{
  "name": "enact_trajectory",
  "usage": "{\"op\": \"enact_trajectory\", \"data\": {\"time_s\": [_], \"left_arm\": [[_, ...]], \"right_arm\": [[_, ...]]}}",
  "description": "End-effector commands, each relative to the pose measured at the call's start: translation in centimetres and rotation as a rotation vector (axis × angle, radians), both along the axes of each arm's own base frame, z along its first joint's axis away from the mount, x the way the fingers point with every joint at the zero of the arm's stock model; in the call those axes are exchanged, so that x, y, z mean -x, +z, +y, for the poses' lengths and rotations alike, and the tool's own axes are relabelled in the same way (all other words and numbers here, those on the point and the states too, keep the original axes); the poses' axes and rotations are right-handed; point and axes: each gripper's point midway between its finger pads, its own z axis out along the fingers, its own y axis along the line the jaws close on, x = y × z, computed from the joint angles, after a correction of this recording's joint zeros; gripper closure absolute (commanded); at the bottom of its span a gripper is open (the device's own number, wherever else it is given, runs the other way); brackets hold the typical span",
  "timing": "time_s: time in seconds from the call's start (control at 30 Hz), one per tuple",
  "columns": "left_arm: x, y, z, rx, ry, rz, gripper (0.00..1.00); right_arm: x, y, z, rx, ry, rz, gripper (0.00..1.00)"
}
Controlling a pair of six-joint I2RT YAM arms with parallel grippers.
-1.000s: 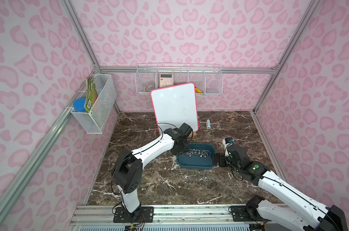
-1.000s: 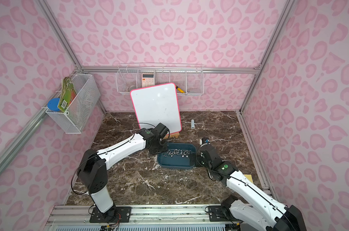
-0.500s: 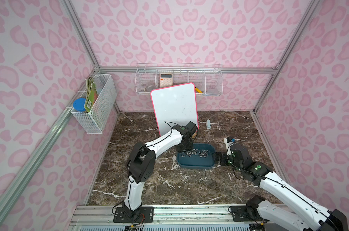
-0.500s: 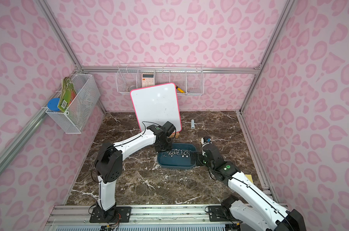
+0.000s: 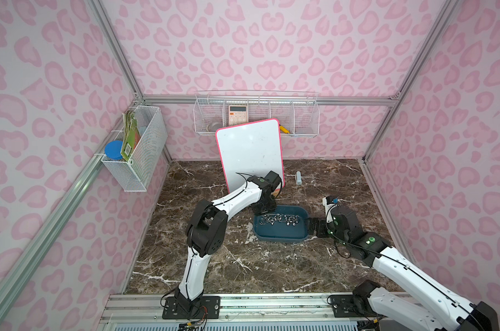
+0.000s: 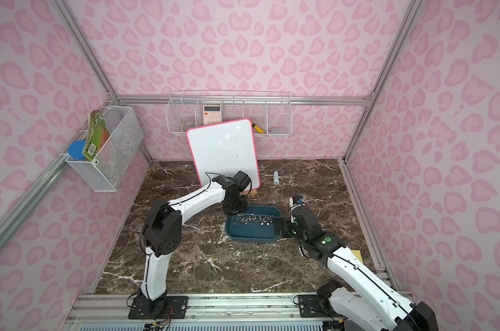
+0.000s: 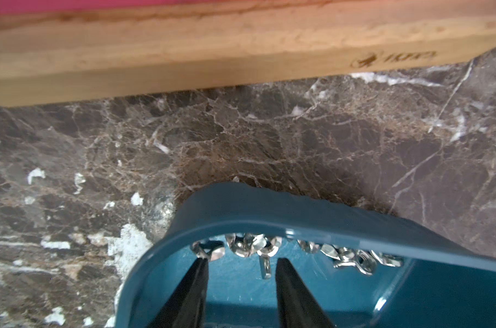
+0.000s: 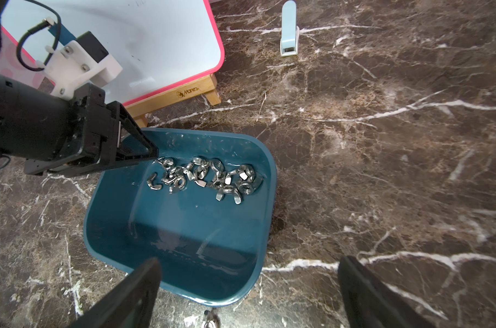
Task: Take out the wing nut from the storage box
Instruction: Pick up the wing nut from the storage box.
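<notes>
Here we are over the marble tabletop (image 5: 243, 263), and the storage box (image 5: 280, 232) sits flat near the middle, just in front of the pink-rimmed whiteboard (image 5: 250, 154), which leans on its wooden stand (image 8: 184, 96). Both top views show the same teal tub (image 6: 251, 233), with a cluster of shiny wing nuts (image 8: 204, 176) strung along the wall nearest the whiteboard and the rest of the floor bare. The left gripper (image 7: 242, 262) points down inside the box at the end nearer its own arm. Its two black fingers (image 7: 195, 284) are parted with a clear gap and clamp nothing. One wing nut (image 7: 265, 264) lies between the tips, touching neither that I can see, and a second one (image 7: 209, 251) sits right at the tip of one finger. From across the box, that gripper (image 8: 153, 154) is just at the edge of the pile. The right gripper (image 8: 249, 259) hovers well above the table at the opposite end of the tub, jaws spread as wide as they go. One finger (image 8: 133, 289) overlaps the box wall in the wrist view and the other is out over bare marble, so nothing is held. In a top view it (image 5: 314, 227) is right against the rim. A lone wing nut (image 8: 209, 319) rests on the marble outside the box, on the side away from the whiteboard. A pale-blue stapler (image 8: 289, 31) lies well apart, beyond the board's corner.
</notes>
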Motion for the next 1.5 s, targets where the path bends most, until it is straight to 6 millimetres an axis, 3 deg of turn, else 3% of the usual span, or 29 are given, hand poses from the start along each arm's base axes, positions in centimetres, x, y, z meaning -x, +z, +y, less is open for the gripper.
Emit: {"op": "enact_trajectory", "data": {"time_s": [0.0,0.53,0.73,1.07,1.27,1.47], "left_arm": [[0.5,-0.6,0.2,-0.012,0.001,0.037,0.56],[-0.9,-1.6,0.5,-0.076,-0.081,0.01,0.51],[-0.6,-2.1,-0.4,-0.036,-0.102,0.024,0.51],[0.8,-1.2,-2.0,0.046,-0.109,0.032,0.52],[0.7,-0.6,-1.8,0.038,-0.116,0.009,0.52],[-0.5,-0.3,-0.3,-0.031,-0.174,-0.036,0.52]], "right_arm": [[-0.2,0.1,-0.1,0.001,-0.002,-0.013,0.01],[-0.2,0.2,-0.5,0.001,-0.012,-0.014,0.01],[-0.3,0.0,-0.5,-0.001,-0.013,-0.012,0.01],[-0.5,-0.3,-0.3,-0.007,-0.006,-0.005,0.01],[-0.6,-0.4,-0.2,-0.009,-0.003,-0.003,0.01],[-0.5,-0.3,-0.3,-0.009,-0.003,-0.003,0.01]]}}
